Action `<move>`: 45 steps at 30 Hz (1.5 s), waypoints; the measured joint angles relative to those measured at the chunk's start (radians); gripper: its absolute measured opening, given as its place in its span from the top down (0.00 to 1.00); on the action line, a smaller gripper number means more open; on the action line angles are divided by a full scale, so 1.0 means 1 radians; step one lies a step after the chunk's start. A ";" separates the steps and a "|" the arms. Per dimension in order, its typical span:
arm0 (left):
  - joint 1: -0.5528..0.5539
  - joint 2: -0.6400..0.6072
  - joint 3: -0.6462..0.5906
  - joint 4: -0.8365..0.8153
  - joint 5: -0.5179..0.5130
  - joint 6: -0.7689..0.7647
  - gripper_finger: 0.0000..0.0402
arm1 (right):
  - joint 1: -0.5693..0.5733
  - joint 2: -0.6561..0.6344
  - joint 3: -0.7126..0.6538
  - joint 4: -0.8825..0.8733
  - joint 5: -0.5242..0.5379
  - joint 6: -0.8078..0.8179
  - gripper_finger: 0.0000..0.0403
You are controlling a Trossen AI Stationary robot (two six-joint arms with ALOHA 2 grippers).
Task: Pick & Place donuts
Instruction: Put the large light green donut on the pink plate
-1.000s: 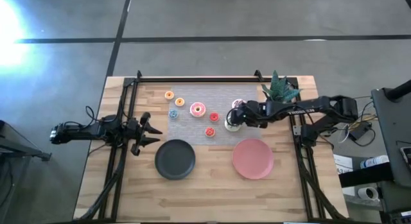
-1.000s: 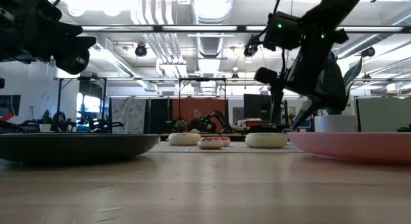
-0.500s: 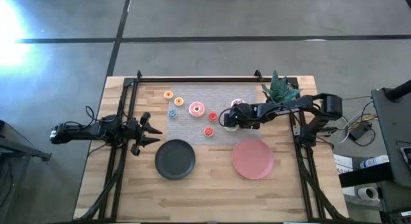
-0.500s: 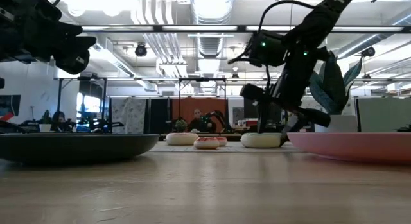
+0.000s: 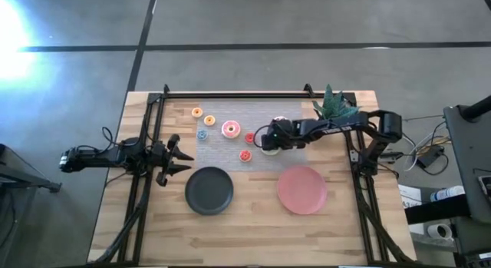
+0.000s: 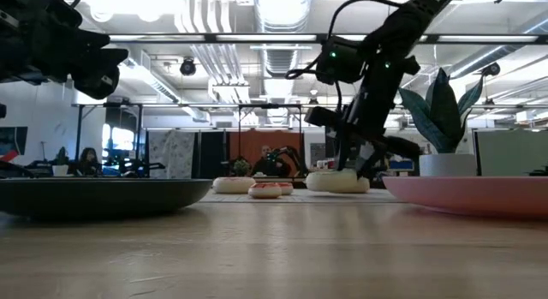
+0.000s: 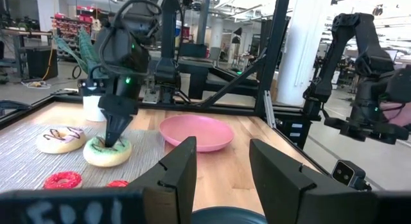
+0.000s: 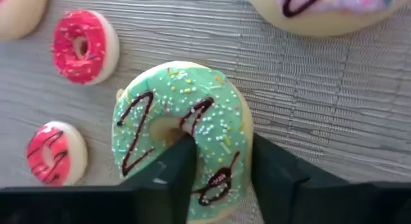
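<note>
The right end effector [image 5: 268,141] is down on the green donut [image 8: 183,137] near the middle of the grey woven mat [image 5: 230,149]. One finger sits in the donut's hole and the other outside its ring, so the two fingers straddle one side of it; whether they already pinch it cannot be told. In the low view the donut [image 6: 336,181] sits about level with the others.

Around the green donut in the high view: at about 9 o'clock, close by, a small red donut [image 5: 249,137], and beyond it the larger pink donut [image 5: 229,129]. At about 8 o'clock lies another small red donut [image 5: 245,155]. At about 1 o'clock, partly under the right arm, lies the pale donut with dark stripes [image 7: 60,138]. Farther toward 9 and 10 o'clock are an orange donut [image 5: 197,112], a yellow one [image 5: 210,120] and a blue one [image 5: 202,134]. The near red donut is the closest neighbour to the fingers.

A potted plant [image 5: 334,107] stands at 2 o'clock beside the right arm. The pink plate [image 5: 302,189] lies at 5 o'clock and the black plate [image 5: 209,190] at 7 o'clock, both bare, on the wooden tabletop [image 5: 253,229].

The left end effector [image 5: 178,153] waits at the tabletop's 9 o'clock edge, fingers apart and holding nothing
</note>
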 joint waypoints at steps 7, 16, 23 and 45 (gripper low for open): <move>0.000 0.000 0.000 0.000 0.000 0.000 0.70 | 0.016 -0.016 0.054 -0.124 -0.011 -0.099 0.96; 0.000 0.001 0.000 0.001 0.000 0.000 0.70 | 0.106 -0.040 0.146 -0.065 -0.293 -0.345 0.96; 0.000 0.003 0.000 0.002 0.000 0.000 0.70 | 0.197 0.021 0.246 -0.103 -0.300 -0.430 0.97; 0.000 0.004 0.000 0.002 0.000 0.000 0.70 | 0.339 -0.112 0.010 -0.359 -0.239 -0.278 0.97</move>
